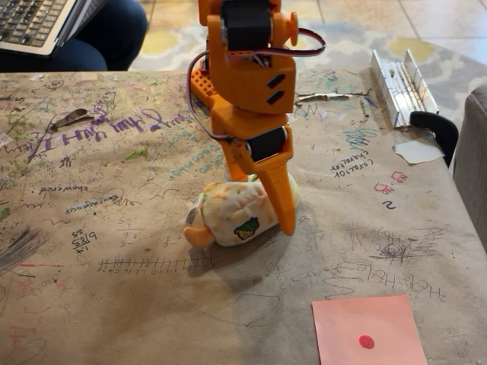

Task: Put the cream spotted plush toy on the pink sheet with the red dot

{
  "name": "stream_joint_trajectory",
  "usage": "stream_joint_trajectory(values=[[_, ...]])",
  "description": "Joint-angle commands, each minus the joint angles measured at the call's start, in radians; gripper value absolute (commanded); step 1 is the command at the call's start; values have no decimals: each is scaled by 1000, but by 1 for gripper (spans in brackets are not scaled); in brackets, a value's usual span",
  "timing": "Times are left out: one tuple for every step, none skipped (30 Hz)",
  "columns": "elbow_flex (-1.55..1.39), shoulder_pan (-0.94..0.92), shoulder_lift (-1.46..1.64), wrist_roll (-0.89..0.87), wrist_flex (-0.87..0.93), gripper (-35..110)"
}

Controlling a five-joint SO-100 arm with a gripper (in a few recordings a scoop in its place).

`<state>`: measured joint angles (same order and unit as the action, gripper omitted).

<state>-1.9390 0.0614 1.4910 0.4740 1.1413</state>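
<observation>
The cream spotted plush toy (228, 213), lying lengthwise left to right, is straddled by the gripper (275, 199), whose closure cannot be judged; the pink sheet with the red dot (369, 331) is seen toward the lower right, well apart.

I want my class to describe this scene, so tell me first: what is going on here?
An orange robot arm reaches down over a cream spotted plush toy lying on a scribbled paper-covered table. Its end effector sits at the toy's right side, one finger touching it; whether it grips the toy cannot be told from this view. The pink sheet with the red dot lies apart, near the lower right edge. The toy is not on it yet.
</observation>
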Motion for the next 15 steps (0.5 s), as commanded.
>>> stream_joint_trajectory(values=[[18, -25, 25, 67, 14, 42], [5, -31, 31, 84, 20, 42], [-15, -38, 41, 107, 28, 42], [-38, -43, 55, 135, 34, 41], [-67, -52, 74, 163, 35, 41], [-94, -61, 92, 192, 32, 41], [-115, -75, 104, 213, 31, 41], [-129, -86, 115, 229, 28, 40], [-141, -94, 120, 238, 17, 39], [-146, -94, 118, 238, 3, 38], [-138, -94, 104, 233, -2, 34], [-124, -91, 84, 229, 2, 28], [-115, -87, 69, 227, 6, 21], [-114, -84, 61, 227, 5, 11], [-114, -80, 54, 225, -5, 0]])
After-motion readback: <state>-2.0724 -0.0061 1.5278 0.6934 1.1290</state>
